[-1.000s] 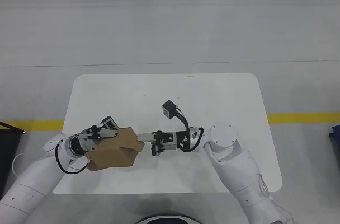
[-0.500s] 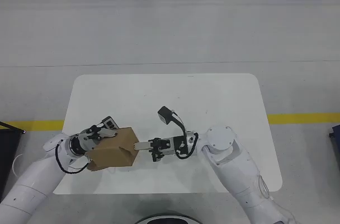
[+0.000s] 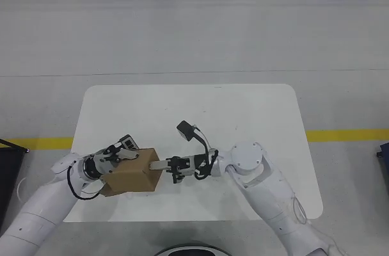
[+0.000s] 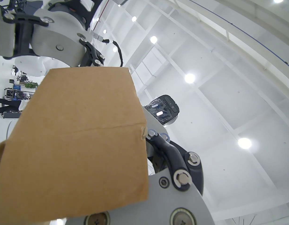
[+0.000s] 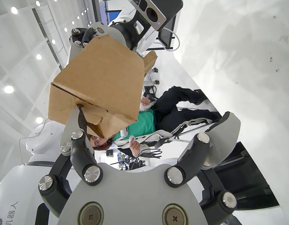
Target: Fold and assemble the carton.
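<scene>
The right arm (image 3: 249, 160) is leaning farther toward 9 o'clock than a second ago. The right jaws are sitting tighter against the carton (image 3: 132, 173). The flap that was jutting out at the carton's 3 o'clock end is now lying flush, so the carton is looking like a squarer box.

The carton is sitting over the 8 o'clock part of the table (image 3: 246, 109), near its edge; whether it is touching the surface I cannot tell. The left jaws are gripping it at its 10 o'clock corner, closing on the cardboard from both faces. In the left wrist view, a creased brown panel is lying across them.

The right jaws are standing wide open at the carton's 3 o'clock end and gripping nothing. In the right wrist view, one finger (image 5: 71, 122) is pressing into the loose end flaps (image 5: 95, 118), which are gaping slightly and showing a ragged edge. The second finger (image 5: 225, 122) is standing well apart from the cardboard, touching nothing. The carton's long faces are looking closed and flat.
</scene>
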You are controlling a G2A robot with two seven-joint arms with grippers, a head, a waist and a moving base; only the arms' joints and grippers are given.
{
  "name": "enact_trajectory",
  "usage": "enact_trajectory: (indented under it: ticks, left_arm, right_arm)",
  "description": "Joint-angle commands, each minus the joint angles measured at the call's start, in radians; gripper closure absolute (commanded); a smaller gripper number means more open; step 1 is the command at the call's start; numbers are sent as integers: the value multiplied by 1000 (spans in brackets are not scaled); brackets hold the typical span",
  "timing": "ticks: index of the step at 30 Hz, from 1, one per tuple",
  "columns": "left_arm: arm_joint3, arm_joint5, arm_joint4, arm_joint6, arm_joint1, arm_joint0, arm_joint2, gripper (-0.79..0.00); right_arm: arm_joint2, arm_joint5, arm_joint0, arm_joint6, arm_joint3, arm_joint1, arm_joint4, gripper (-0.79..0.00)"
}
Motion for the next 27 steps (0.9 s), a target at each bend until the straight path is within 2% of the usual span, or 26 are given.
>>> enact_trajectory:
  ticks: [1,6,17,27]
  left_arm:
    - [3,2,3,-3,-2,0,-4,0]
    - [12,15,4,-13,-6,1,-23,0]
    - [5,30,18,-16,-17,14,-46,0]
    - [4,49,22,-17,-22,30,-81,0]
  right_arm:
    - [-10,13,8,-7,6,0,-7,-785]
    - [-24,28,19,-27,14,3,-14,-785]
    - [19,1,-18,-51,-27,22,4,-785]
    - [171,-132,-133,-57,-99,51,124,-785]
